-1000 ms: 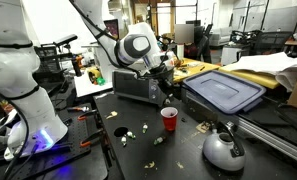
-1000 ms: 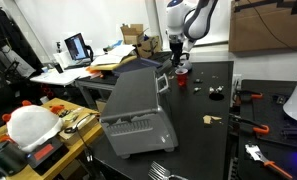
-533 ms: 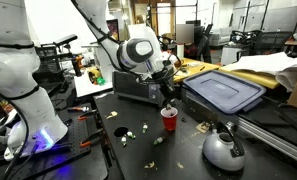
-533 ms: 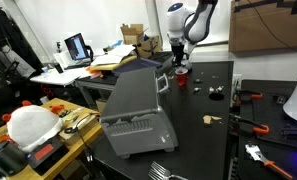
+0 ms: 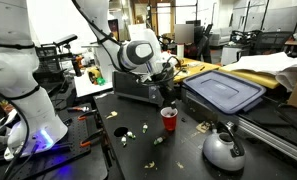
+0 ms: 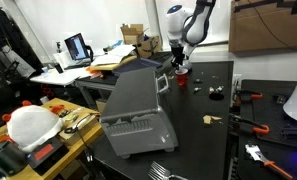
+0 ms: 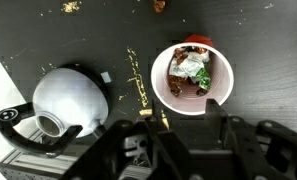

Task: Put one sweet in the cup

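Handling the sweet: a small wrapped sweet (image 7: 190, 70), judged light, with a crinkly wrapper that is likely slippery and easily squashed. It is best pinched across its body, not by the wrapper's ends.
Handling the cup: a thin red plastic cup (image 7: 161, 88), judged very light and easy to tip. A nudge on the rim could topple it, so it is better left untouched.
Place of the cup: upright on the dark desk (image 7: 273, 60), near the silver kettle (image 7: 71, 100) but apart from it, and straight beneath the hand in the wrist view.
Place of the sweet: wrapped pieces lie inside the cup on its pale bottom; how many cannot be told. Other loose sweets (image 5: 121, 131) lie scattered on the desk around it.
Hand: the hand (image 7: 184, 150) has its fingers (image 7: 235, 140) about half open, with nothing between them.
Arm pose: the wrist points down at a slant and the hand hangs above the cup's mouth, clear of the rim. In an exterior view the arm reaches out in front of the grey toaster oven (image 5: 136, 88).
Progress: with a sweet inside the cup, the task looks as good as done.
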